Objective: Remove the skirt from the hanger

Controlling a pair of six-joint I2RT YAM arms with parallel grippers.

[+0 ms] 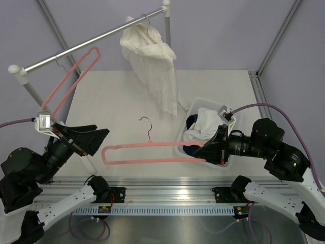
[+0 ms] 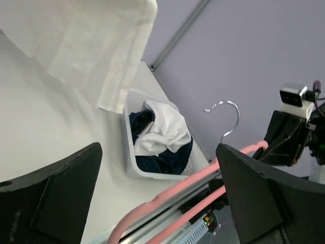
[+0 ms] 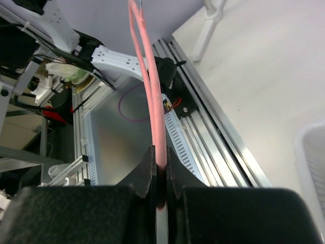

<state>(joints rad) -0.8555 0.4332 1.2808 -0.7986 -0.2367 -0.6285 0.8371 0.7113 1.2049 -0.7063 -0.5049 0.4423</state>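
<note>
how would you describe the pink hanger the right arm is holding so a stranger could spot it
Find the white table, then the white basket on its right side. To the left of it a bare pink hanger stretches sideways along the near edge. Unlike the second pink hanger, hooked on the rail, this one has an end pinched in the right claw.

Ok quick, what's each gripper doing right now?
Left gripper: open, holding nothing.
Right gripper: closed on the pink hanger.

Overhead view looking down onto table (image 1: 111,101), wrist views close and low, all sharing pink hanger (image 1: 152,144)
</note>
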